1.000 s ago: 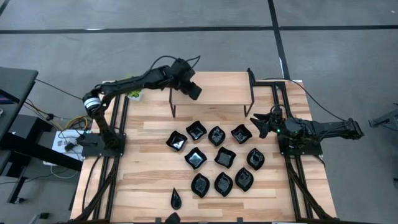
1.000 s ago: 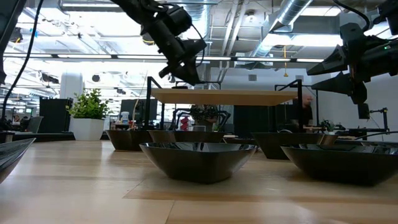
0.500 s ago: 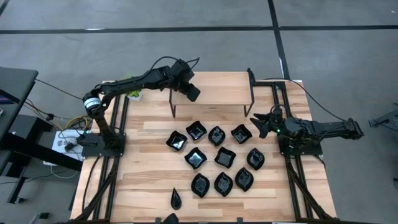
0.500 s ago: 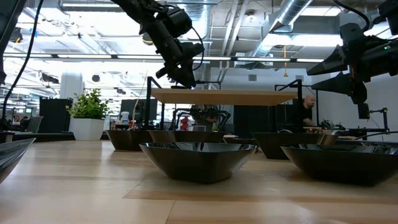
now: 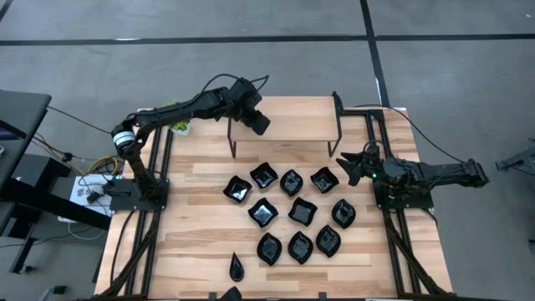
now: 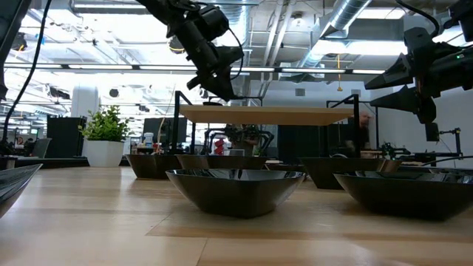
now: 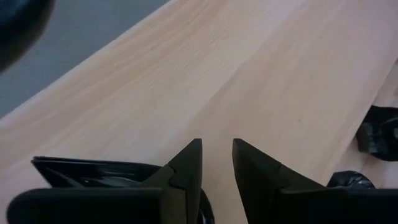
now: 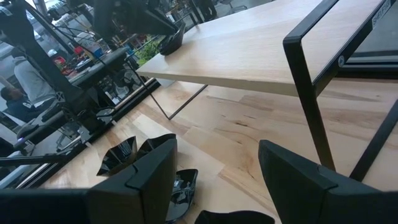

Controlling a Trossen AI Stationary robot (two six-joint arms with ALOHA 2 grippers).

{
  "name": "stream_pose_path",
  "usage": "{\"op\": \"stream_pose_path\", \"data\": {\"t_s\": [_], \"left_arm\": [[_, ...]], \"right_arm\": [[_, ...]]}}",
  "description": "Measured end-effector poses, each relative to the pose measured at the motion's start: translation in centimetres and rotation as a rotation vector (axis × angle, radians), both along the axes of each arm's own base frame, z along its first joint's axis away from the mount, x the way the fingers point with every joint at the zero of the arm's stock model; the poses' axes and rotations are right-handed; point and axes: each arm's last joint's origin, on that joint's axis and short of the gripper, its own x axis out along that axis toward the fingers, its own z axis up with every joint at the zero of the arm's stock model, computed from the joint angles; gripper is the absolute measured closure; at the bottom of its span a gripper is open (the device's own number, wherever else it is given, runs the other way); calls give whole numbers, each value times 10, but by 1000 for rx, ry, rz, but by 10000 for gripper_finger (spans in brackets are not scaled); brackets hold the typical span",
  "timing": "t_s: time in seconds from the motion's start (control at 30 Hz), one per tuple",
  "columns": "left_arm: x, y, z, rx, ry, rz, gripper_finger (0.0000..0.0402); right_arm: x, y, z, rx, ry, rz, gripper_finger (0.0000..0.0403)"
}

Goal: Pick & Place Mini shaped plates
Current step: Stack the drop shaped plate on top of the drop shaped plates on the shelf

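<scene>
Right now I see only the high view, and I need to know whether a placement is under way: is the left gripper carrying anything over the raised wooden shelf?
Observer: The left wrist view shows a glossy black mini dish right at the left gripper, over the light wooden shelf board. I cannot tell whether it is gripped.
Operator: How high is that gripper?
Observer: In the low view its tip is just above the board.
Operator: And the right arm?
Observer: In the low view the right gripper hangs with its fingers open, well above the black dishes on the table.
</scene>
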Motion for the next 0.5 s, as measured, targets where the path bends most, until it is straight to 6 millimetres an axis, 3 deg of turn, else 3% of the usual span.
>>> {"op": "stream_pose_path", "data": {"t_s": [0.5], "left_arm": [[-4,-1,-4,19,76,1,311]], "right_arm": [[0,0,0,0,0,0,182]]}}
